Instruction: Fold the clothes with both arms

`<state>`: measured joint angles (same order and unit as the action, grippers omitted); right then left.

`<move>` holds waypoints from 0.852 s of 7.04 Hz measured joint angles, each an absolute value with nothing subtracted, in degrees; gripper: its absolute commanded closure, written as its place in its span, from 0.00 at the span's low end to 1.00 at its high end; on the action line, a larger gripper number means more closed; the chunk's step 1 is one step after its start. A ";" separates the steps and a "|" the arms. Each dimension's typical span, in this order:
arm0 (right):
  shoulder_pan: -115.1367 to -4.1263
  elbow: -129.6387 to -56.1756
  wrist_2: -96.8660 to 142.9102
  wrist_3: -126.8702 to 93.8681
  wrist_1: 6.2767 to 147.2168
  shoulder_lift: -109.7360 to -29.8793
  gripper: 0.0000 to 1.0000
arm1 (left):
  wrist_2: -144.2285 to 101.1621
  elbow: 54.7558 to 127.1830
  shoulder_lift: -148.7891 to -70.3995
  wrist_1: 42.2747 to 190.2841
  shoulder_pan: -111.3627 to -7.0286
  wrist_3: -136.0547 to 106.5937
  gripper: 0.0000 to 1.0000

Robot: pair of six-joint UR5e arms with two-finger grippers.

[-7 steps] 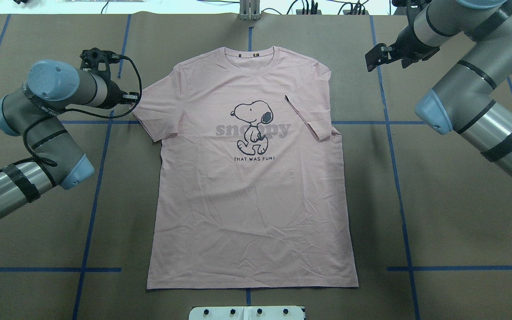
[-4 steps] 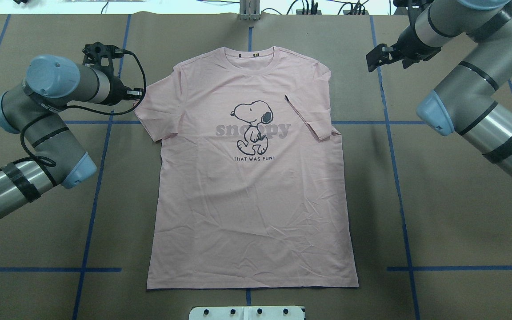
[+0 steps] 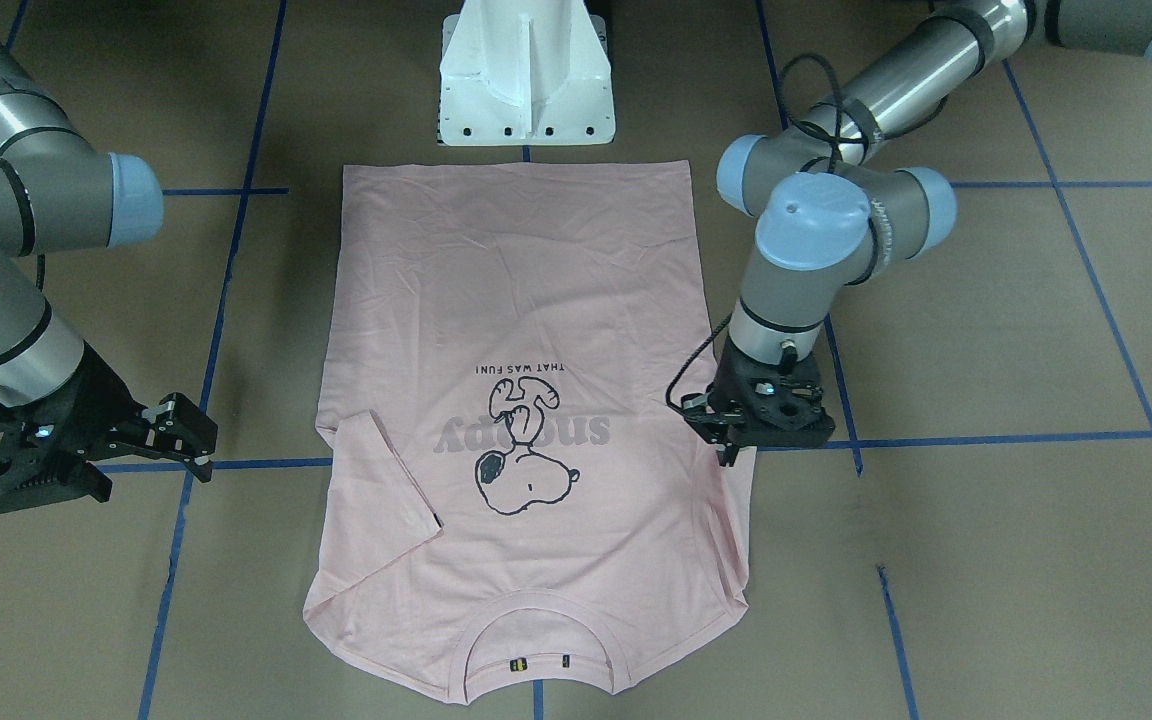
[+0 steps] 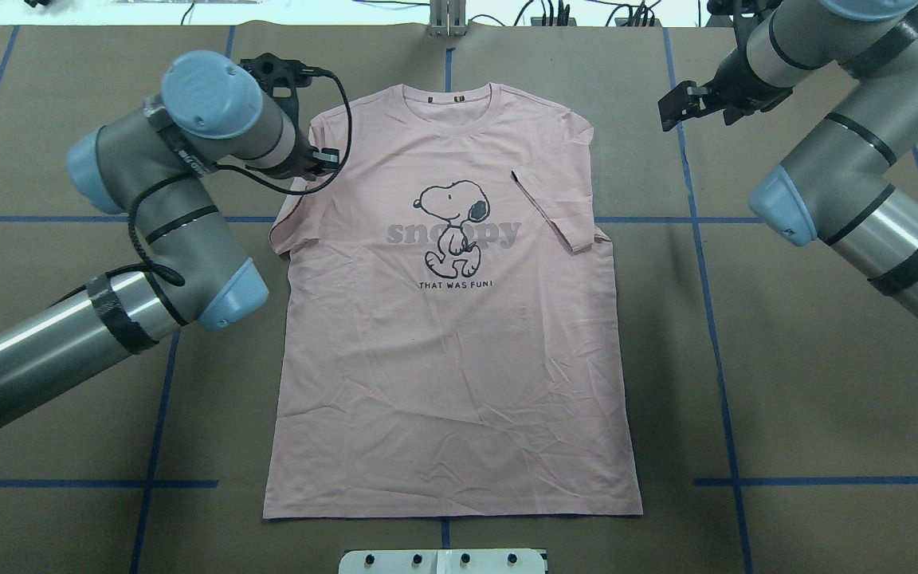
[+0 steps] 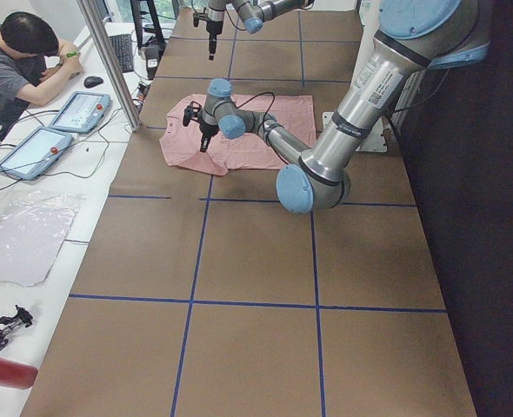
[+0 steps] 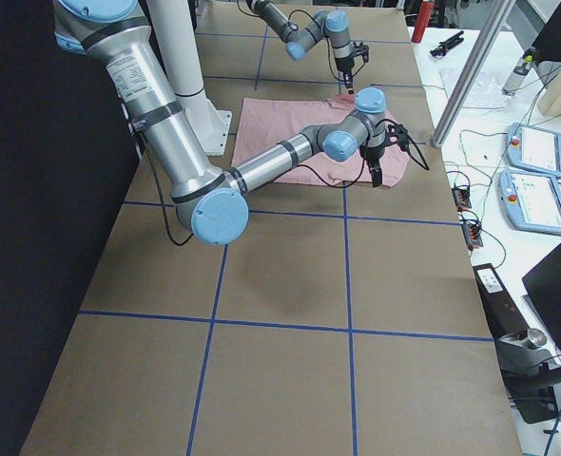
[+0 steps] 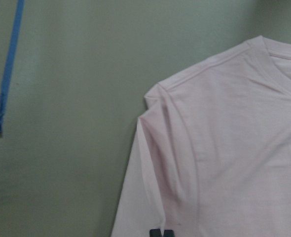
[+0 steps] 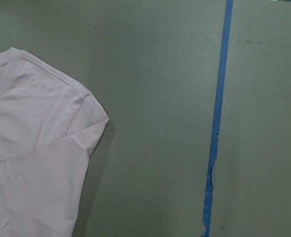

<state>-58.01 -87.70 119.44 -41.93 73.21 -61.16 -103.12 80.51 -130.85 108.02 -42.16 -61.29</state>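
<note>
Pale pink T-shirt [image 4: 459, 359] lies flat on the brown surface [image 4: 786, 359], print side up; collar [image 4: 459, 108] at the far end from the white base [image 3: 526, 80], hem at the near end; Snoopy print [image 4: 453, 227] mid-chest.

The sleeve on the robot's right is folded in over the chest, its small black tag [image 4: 514, 174] showing at the fold.

Left hand [image 3: 733, 455] points straight down at the shirt's other sleeve, holding it lifted off the surface; the sleeve [image 7: 150, 163] is bunched and drawn in toward the body with a raised crease running from the shoulder; in the left wrist view the black fingertips [image 7: 158, 233] sit close together on the pink cloth at the bottom edge, so the hand reads as clamped on the sleeve; in the overhead view the wrist hides the fingers.

Right hand [image 3: 191, 440] is off the shirt, over bare surface just beyond the folded shoulder, near a blue tape line [image 8: 215, 123]; fingers spread apart, holding nothing; the right wrist view shows the shoulder corner off to one side, no cloth under the hand.
</note>
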 measured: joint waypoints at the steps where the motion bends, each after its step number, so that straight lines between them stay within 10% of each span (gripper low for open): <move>1: -57.93 -87.64 119.44 -41.92 73.21 -61.16 0.00 | -103.05 77.27 -134.66 106.64 -40.74 -63.62 1.00; 2: -57.85 -87.58 119.44 -41.92 73.21 -61.12 0.00 | -102.93 73.02 -138.16 106.24 -39.94 -64.82 1.00; 3: -57.75 -87.56 119.44 -41.92 73.21 -61.10 0.00 | -102.73 69.94 -140.24 106.18 -39.63 -65.24 0.27; 4: -57.62 -87.54 119.44 -41.93 73.21 -61.09 0.00 | -102.56 68.35 -141.15 106.19 -39.52 -65.17 0.00; 6: -57.29 -87.79 119.44 -42.12 73.21 -60.89 0.00 | -102.53 68.00 -141.55 106.23 -39.47 -64.54 0.00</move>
<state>-57.29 -87.79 119.44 -42.12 73.21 -60.89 -102.53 68.00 -141.55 106.23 -39.47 -64.54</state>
